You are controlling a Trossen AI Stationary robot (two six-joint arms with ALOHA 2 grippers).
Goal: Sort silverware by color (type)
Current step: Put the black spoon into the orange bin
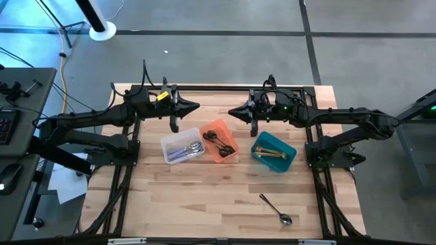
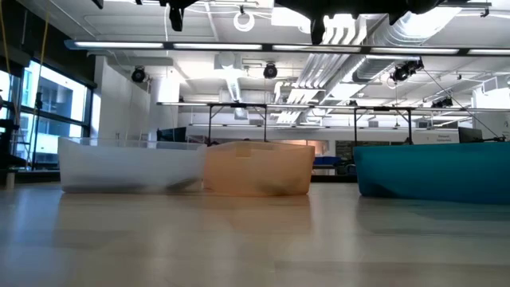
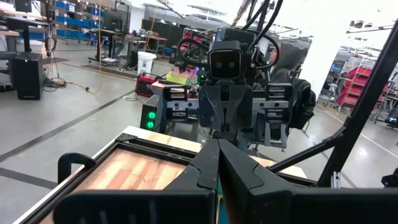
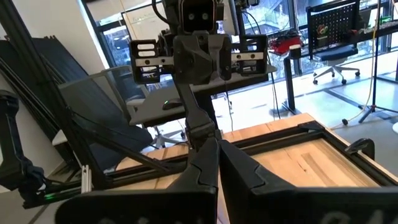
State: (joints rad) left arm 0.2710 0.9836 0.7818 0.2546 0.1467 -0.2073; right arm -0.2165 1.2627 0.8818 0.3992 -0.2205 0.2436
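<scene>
With both the left pincer (image 1: 196, 107) and right pincer (image 1: 231, 112) pressed together, empty, near the wooden counter's (image 1: 204, 197) far edge, the lone shiny silver metal spoon (image 1: 275, 208) near its front right corner could skid away if pinched off-centre.

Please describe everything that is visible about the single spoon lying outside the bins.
The spoon is thin, shiny silver metal, with a slim handle and a small oval bowl. It lies flat and alone on the bare wooden table, set diagonally, bowl toward the near edge. It is apart from the teal bin above it. Nothing but the table touches it.
</scene>
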